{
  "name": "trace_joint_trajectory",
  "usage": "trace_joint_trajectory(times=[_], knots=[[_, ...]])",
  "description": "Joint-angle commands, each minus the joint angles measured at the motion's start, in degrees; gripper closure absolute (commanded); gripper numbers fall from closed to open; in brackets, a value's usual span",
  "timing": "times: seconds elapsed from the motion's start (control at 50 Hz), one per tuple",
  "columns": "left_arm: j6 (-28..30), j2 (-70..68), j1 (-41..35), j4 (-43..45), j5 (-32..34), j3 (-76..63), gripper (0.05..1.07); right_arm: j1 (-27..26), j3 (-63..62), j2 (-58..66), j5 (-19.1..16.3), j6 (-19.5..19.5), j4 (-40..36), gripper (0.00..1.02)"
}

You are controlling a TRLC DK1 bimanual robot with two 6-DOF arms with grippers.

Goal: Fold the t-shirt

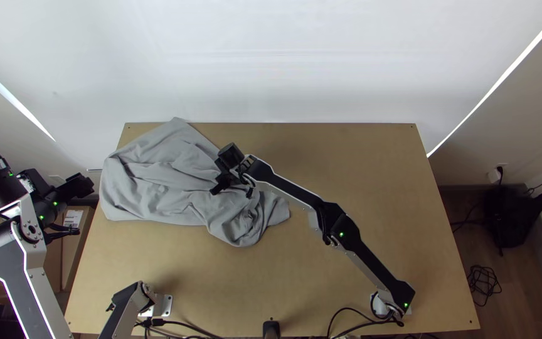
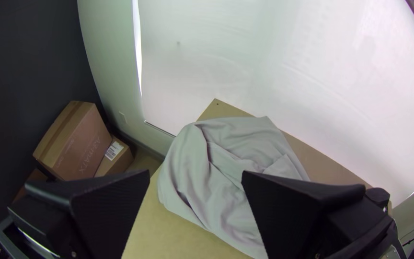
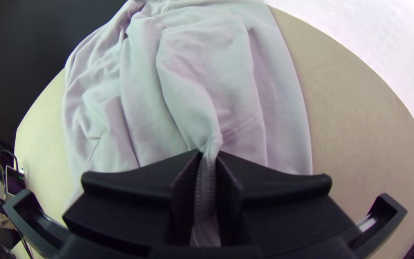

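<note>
A grey t-shirt [image 1: 164, 172] lies bunched and wrinkled over the table's back left, with one corner at the back edge. My right gripper [image 1: 217, 188] is over the shirt's right part; in the right wrist view my right gripper [image 3: 209, 168] is shut on a narrow hemmed strip of the shirt [image 3: 207, 62]. My left gripper [image 1: 86, 207] stands off the table's left edge, apart from the cloth. In the left wrist view my left gripper [image 2: 195, 177] is wide open, with the shirt [image 2: 226, 168] lying farther off on the table.
Bare wooden table [image 1: 371, 169] stretches right of the shirt and in front of it. Cardboard boxes [image 2: 77, 139] stand on the floor beyond the left edge. Black cables [image 1: 346, 311] and a small black object [image 1: 271, 329] are at the near edge.
</note>
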Motion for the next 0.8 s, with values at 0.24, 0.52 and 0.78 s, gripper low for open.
trace_joint_trajectory(times=[0.24,0.52,0.78], knots=[[1.4,0.4,-1.4,3.6,0.6,-3.1,0.10,-5.4,-22.2,-21.5,0.5,0.6,-0.7,1.00],[1.3,11.7,-3.2,7.9,0.6,-5.4,0.10,-9.3,-44.4,-40.4,1.0,0.5,5.1,1.00],[0.2,21.0,-9.5,13.4,0.6,-3.2,0.10,-10.8,-57.2,-53.5,1.7,1.3,6.6,1.00]])
